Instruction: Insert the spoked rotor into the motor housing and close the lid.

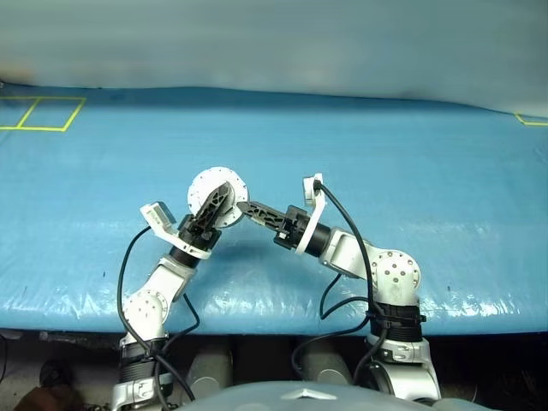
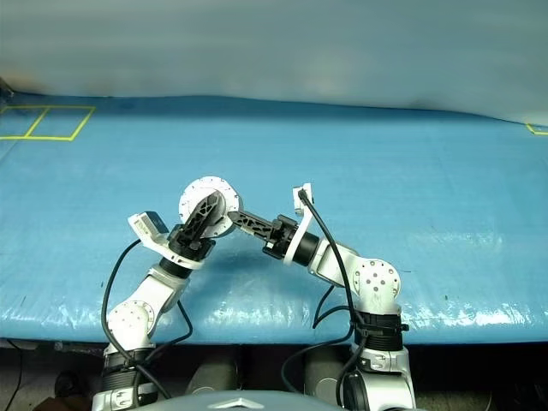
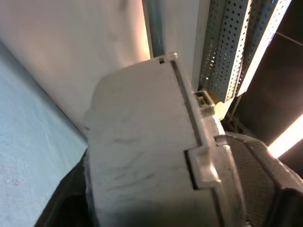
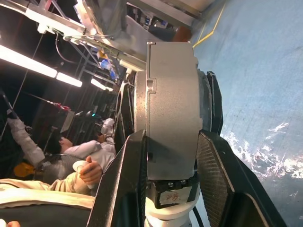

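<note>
I hold the motor housing [image 4: 173,109] up above the blue surface [image 1: 411,171], my right gripper [image 4: 168,156] with its jaws clamped on the cup's wall. My left gripper [image 1: 216,205] lies across its round face from seven o'clock, jaws apart around it.

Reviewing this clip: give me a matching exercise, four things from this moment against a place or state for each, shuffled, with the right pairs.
Things:
1. motor housing
2. right tool
3. left tool
4. yellow tape lines

Places or states:
A. on the blue table cover, far left corner
B. lies across the round white face in the head views
C. clamped on the silver cup's flat sides
D. held up off the table, between both arms

Pairs: 1-D, 2-C, 3-B, 4-A
</note>
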Robot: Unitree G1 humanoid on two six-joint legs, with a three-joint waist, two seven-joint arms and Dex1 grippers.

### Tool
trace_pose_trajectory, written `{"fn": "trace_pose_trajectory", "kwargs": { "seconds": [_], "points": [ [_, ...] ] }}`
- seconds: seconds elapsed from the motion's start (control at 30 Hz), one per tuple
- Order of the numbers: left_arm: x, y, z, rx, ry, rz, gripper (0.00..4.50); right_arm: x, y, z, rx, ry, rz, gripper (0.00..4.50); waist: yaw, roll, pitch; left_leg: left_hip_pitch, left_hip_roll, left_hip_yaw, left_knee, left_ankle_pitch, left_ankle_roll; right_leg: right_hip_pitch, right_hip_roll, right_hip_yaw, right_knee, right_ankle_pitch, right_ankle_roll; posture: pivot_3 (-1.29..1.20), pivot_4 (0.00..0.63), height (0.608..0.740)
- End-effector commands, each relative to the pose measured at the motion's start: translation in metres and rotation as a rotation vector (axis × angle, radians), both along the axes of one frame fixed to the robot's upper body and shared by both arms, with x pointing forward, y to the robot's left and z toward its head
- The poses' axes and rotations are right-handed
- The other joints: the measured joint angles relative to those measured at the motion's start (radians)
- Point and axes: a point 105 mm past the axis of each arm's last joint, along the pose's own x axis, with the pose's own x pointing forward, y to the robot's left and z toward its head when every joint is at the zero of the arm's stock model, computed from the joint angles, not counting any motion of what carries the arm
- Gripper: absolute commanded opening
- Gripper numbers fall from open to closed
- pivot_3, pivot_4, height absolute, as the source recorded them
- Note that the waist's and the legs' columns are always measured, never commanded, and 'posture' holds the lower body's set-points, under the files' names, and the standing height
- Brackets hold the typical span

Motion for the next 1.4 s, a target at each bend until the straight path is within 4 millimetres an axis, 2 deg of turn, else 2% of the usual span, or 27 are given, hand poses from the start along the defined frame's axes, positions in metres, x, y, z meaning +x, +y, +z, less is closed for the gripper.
{"fn": "trace_pose_trajectory", "kwargs": {
  "seconds": [0.03, 0.27, 0.33, 0.43, 0.53, 0.63, 0.7, 0.83, 0.97, 1.07, 1.13, 1.3, 1.4],
  "points": [
    [0.000, 0.003, 0.004, -0.005, -0.027, 0.014, 2.67, -0.003, -0.001, 0.023, 0.068, -0.084, -0.002, 1.16, 0.000, 0.000, 0.000, 0.000, 0.000, 0.000, 0.000, 0.000, 0.000, 0.000, 0.000, 0.000, 0.000, 0.000, 0.000, 0.00, 0.150, 0.740],
    [0.007, 0.009, -0.002, 0.011, 0.034, 0.084, 2.67, 0.010, -0.004, 0.015, 0.027, -0.068, -0.072, 1.16, 0.000, -0.001, 0.001, 0.000, 0.000, 0.000, 0.000, 0.000, 0.000, 0.000, 0.000, 0.000, 0.000, 0.000, 0.000, 0.00, 0.150, 0.740],
    [0.009, 0.011, -0.004, 0.026, 0.050, 0.110, 2.67, 0.014, -0.006, 0.012, 0.008, -0.072, -0.098, 1.90, 0.000, -0.001, 0.001, 0.000, 0.000, 0.000, 0.000, 0.000, 0.000, 0.000, 0.000, 0.000, 0.000, 0.000, 0.000, 0.00, 0.150, 0.740],
    [0.015, 0.016, -0.010, 0.047, 0.088, 0.166, 2.67, 0.021, -0.009, 0.012, -0.009, -0.089, -0.165, 2.77, 0.000, -0.001, 0.001, 0.000, 0.000, 0.000, 0.000, 0.000, 0.000, 0.000, 0.000, 0.000, 0.000, 0.000, 0.000, 0.00, 0.150, 0.740],
    [0.019, 0.021, -0.018, 0.083, 0.116, 0.214, 2.67, 0.029, -0.013, 0.010, -0.040, -0.103, -0.226, 2.77, 0.000, -0.001, 0.001, 0.000, 0.000, 0.000, 0.000, 0.000, 0.000, 0.000, 0.000, 0.000, 0.000, 0.000, 0.000, 0.00, 0.150, 0.740],
    [0.029, 0.037, -0.030, 0.098, 0.183, 0.338, 2.67, 0.037, -0.019, 0.004, -0.079, -0.104, -0.290, 2.77, 0.002, -0.002, 0.001, 0.000, 0.000, 0.000, 0.000, 0.000, 0.000, 0.000, 0.000, 0.000, -0.001, 0.000, 0.000, 0.00, 0.150, 0.740],
    [0.037, 0.054, -0.031, 0.060, 0.217, 0.435, 2.67, 0.039, -0.022, 0.002, -0.108, -0.124, -0.307, 2.77, 0.006, -0.003, 0.002, -0.001, 0.000, 0.000, 0.000, 0.000, 0.000, 0.000, 0.000, 0.000, -0.001, 0.000, 0.001, 0.00, 0.150, 0.740],
    [0.063, 0.104, -0.023, 0.071, 0.278, 0.684, 2.67, 0.034, -0.023, -0.002, -0.150, -0.155, -0.288, 2.77, 0.009, -0.006, 0.004, -0.001, 0.000, -0.001, 0.000, 0.000, 0.000, 0.000, 0.000, -0.001, -0.001, 0.000, 0.001, 0.00, 0.150, 0.740],
    [0.082, 0.127, -0.025, 0.130, 0.375, 0.777, 2.67, 0.035, -0.028, -0.006, -0.162, -0.145, -0.307, 2.77, 0.010, -0.007, 0.004, -0.001, 0.000, -0.002, 0.000, 0.000, 0.000, 0.000, 0.001, -0.002, -0.001, 0.001, 0.002, 0.00, 0.150, 0.740],
    [0.100, 0.155, -0.034, 0.207, 0.519, 0.899, 2.67, 0.036, -0.035, -0.010, -0.174, -0.137, -0.345, 2.77, 0.020, -0.008, 0.005, -0.001, -0.001, -0.003, 0.000, 0.000, 0.000, 0.001, 0.000, -0.002, -0.001, 0.003, 0.006, 0.00, 0.150, 0.740],
    [0.104, 0.161, -0.038, 0.221, 0.562, 0.915, 2.67, 0.036, -0.035, -0.009, -0.175, -0.142, -0.349, 2.77, 0.021, -0.009, 0.005, -0.001, -0.001, -0.003, 0.000, 0.000, 0.000, 0.001, 0.000, -0.002, -0.001, 0.004, 0.006, 0.00, 0.150, 0.740],
    [0.106, 0.154, -0.052, 0.275, 0.611, 0.867, 2.67, 0.034, -0.034, -0.009, -0.175, -0.145, -0.348, 2.77, 0.023, -0.009, 0.005, -0.002, -0.002, -0.003, 0.000, 0.000, -0.001, 0.001, 0.000, -0.002, -0.003, 0.004, 0.007, 0.00, 0.150, 0.740],
    [0.099, 0.152, -0.062, 0.310, 0.637, 0.852, 3.48, 0.034, -0.033, -0.008, -0.166, -0.138, -0.345, 2.80, 0.022, -0.009, 0.005, -0.001, -0.002, -0.003, 0.000, 0.000, -0.001, 0.001, 0.000, -0.002, -0.002, 0.004, 0.007, 0.00, 0.150, 0.740]
  ]
}}
